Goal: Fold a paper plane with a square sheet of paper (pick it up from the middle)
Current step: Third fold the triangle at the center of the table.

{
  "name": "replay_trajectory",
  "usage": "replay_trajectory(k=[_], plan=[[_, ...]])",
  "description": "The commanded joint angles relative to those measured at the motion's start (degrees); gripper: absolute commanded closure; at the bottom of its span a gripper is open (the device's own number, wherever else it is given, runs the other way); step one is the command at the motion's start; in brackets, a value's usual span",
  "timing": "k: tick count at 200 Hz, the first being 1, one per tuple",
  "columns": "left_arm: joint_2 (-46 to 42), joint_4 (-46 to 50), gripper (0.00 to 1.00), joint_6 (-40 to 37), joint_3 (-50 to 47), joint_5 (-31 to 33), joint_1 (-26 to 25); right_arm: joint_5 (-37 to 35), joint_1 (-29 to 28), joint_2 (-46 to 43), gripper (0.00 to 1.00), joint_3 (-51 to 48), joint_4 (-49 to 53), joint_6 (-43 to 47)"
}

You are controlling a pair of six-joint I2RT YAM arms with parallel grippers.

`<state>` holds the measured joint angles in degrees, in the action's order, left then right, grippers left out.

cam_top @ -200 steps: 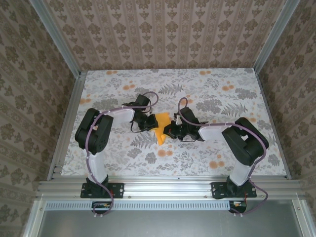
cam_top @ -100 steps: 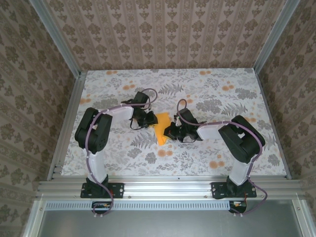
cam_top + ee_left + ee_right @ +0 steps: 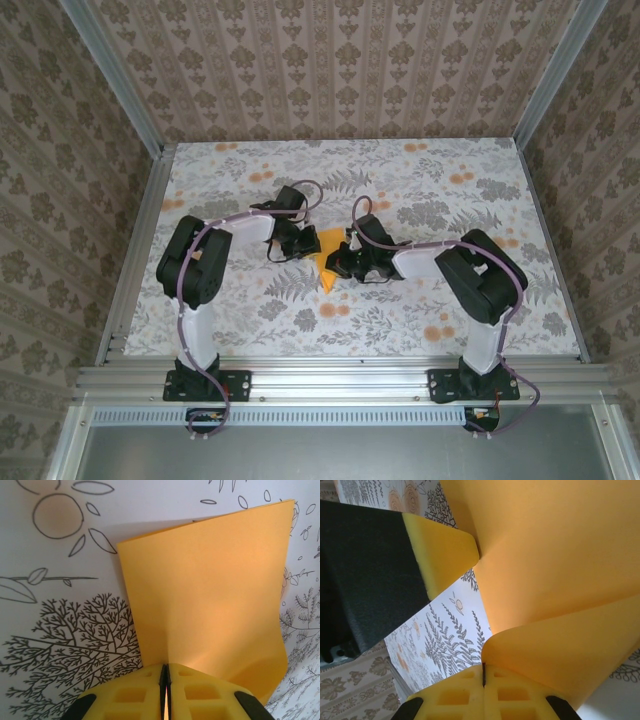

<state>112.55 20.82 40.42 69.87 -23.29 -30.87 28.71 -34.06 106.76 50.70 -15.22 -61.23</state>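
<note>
ok so the orange sheet of paper [image 3: 328, 272] is mid-table [image 3: 450, 300], between my two arms. left gripper [image 3: 164, 675] is at one edge, pads slightly open w/ the paper fanning out ahead. right gripper [image 3: 483, 672] is clamped on a bit that curls up over it. stuff looks super thin + floppy and sags where it's unsupported, prob tears if i pull both ways. imo hold close to a crease or edge, not a loose corner, and go gentle.

One square sheet of paper [image 3: 325, 268], two arms [image 3: 195, 265] [image 3: 482, 280], one table [image 3: 450, 200].
</note>
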Motion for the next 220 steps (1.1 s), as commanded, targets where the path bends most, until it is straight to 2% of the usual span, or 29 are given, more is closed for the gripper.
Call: replay_trajectory(k=[1,68,220], plan=[[2.5,3.1,0.88,-1.5,0.4,1.2,-0.9,0.3,-0.4,1.8,0.93,1.5,-0.7,0.3],[2.7,3.4,0.89,-1.7,0.5,1.1,-1.2,-0.5,-0.4,3.4,0.93,1.7,-3.2,-0.6],[3.0,3.5,0.9,-2.0,0.1,1.5,-1.5,-6.0,0.0,2.0,0.93,0.2,-1.2,0.0]])
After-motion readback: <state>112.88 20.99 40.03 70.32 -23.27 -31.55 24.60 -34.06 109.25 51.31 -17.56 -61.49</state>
